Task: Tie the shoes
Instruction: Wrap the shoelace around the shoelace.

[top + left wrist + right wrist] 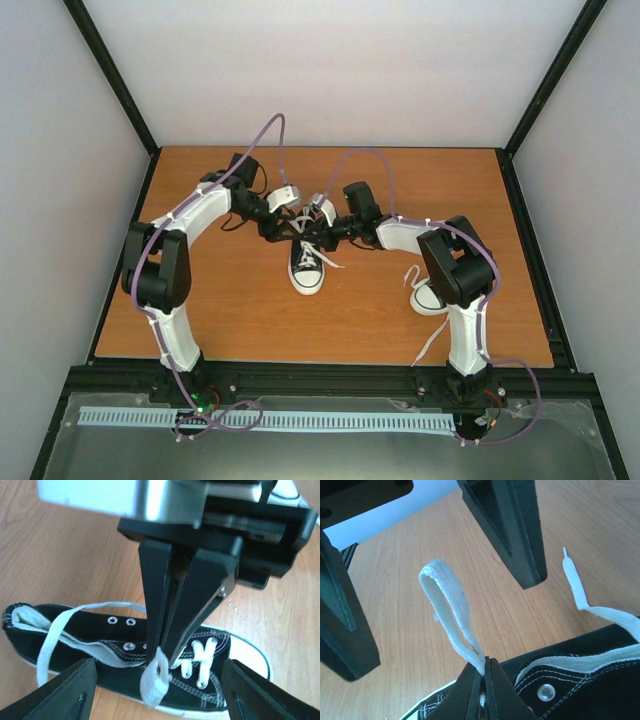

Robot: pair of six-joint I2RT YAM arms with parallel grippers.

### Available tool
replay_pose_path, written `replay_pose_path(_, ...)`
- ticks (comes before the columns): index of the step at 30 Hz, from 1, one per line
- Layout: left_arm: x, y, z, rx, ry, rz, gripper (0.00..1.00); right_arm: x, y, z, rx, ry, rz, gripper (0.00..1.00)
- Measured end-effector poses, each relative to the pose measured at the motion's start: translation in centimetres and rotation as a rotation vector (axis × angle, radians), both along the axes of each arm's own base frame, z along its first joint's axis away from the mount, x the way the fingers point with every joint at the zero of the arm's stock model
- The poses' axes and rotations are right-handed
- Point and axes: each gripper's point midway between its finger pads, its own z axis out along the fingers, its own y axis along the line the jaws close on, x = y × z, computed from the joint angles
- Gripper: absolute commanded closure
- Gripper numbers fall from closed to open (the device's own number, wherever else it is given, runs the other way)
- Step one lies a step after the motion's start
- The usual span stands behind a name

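One black sneaker (306, 268) with a white toe cap lies mid-table, toe toward me. It also shows in the left wrist view (90, 652) and the right wrist view (590, 685). My right gripper (483, 674) is shut on a folded loop of white lace (447, 605) just above the shoe. It appears in the left wrist view as two closed black fingers (157, 595) pinching the loop (156, 682). My left gripper (160, 667) is open, with its fingers (517, 535) on either side of that loop. Both grippers meet over the shoe's laces (300, 230). The second sneaker (428, 298) sits partly hidden behind the right arm.
A free lace end (575, 582) trails from the shoe across the wooden table (400, 190). Laces from the second shoe (432, 340) run toward the table's front edge. Grey walls and a black frame enclose the table.
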Motion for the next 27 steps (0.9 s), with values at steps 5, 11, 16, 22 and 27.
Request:
replay_pose_path(5,1.5,1.9,-0.6,0.05,0.0,0.0,0.22,0.4,0.0,0.0,-0.003,-0.005,-0.023,0.97)
replay_pose_path(11,4.9,5.4,-4.0,0.188,-0.035,0.025,0.2,0.7,0.0,0.0,-0.008,-0.003,-0.036,0.97)
replay_pose_path(16,7.7,7.7,-8.6,0.363,-0.054,0.026,0.19,0.7,0.0,0.0,-0.008,0.005,-0.04,0.97)
replay_pose_path(22,11.4,9.0,-11.7,0.497,-0.093,0.027,0.29,0.7,-0.1,-0.1,-0.011,0.006,-0.043,0.97)
replay_pose_path(27,10.7,9.7,-11.9,0.544,-0.099,-0.003,0.81,0.8,-0.1,-0.2,-0.014,0.009,-0.05,0.97)
